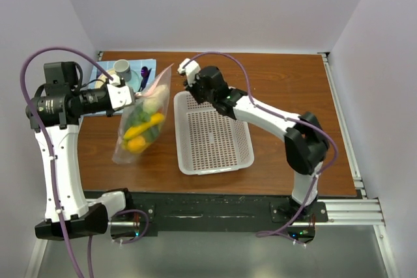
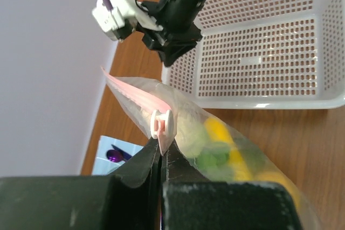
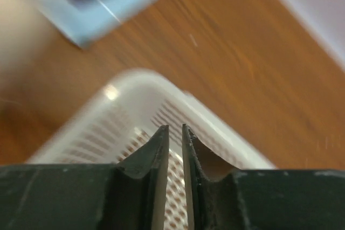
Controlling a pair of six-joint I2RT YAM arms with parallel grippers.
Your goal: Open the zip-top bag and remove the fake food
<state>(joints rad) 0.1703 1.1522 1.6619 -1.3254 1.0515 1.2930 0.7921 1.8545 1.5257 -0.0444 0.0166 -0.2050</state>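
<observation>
The left gripper (image 2: 161,153) pinched the bag (image 1: 122,151) by its zipper strip (image 2: 135,92) at the basket's (image 1: 215,168) 9 o'clock, food (image 1: 144,124) inside; the right gripper (image 3: 175,131), narrowly parted and empty, likely next had to catch the slider (image 2: 162,123).

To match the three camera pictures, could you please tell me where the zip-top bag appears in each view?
Top external: zip-top bag left of centre, beside the white mesh basket.
Left wrist: bag lower centre, top edge pinched by the left end effector.
Right wrist: not identifiable; only a pale blur at left.
Shared landmark: the basket, in all three.
</observation>
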